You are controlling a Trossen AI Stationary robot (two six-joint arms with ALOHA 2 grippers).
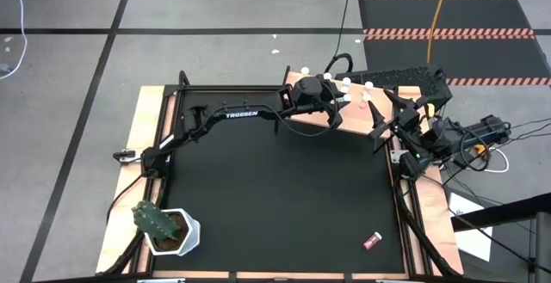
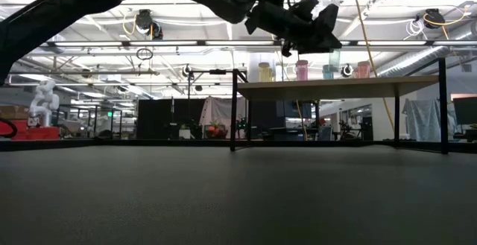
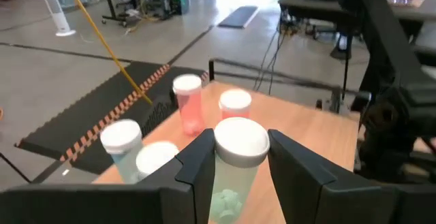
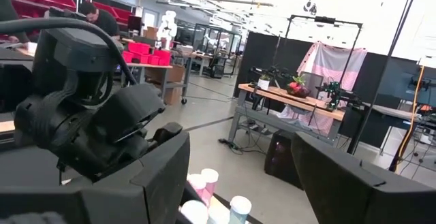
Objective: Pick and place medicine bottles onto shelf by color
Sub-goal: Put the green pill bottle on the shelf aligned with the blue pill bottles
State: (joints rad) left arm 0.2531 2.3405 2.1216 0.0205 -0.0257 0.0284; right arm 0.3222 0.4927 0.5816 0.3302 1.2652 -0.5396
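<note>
Two dark arms are sharing a black bench [image 1: 275, 197] framed in light wood. At its near left corner a green cactus [image 1: 153, 220] is sitting in a white pot. The left arm is stretching along the far edge, its left hand [image 1: 334, 104] hanging over the shelf [image 1: 357, 121], a pale wooden board on thin black legs at the far right corner. That hand is pinching a pale green, white-capped bottle [image 3: 235, 159] between its two fingers, partly closed around the body just under the cap. Four more medicine bottles [image 3: 189, 105] are standing on the board beyond it, two of them pink. A lone red bottle [image 1: 372, 241] is lying on its side near the bench's near right corner, well apart from everything. The right hand [image 1: 381, 121] is waiting at the shelf's right end, its fingers spread wide and gripping nothing. Around the bench, grey floor with dark seams is running off to a black mat [image 1: 448, 25] edged in red-and-white stripes. Across the room, overhead lamps are lighting distant racks and worktables.
</note>
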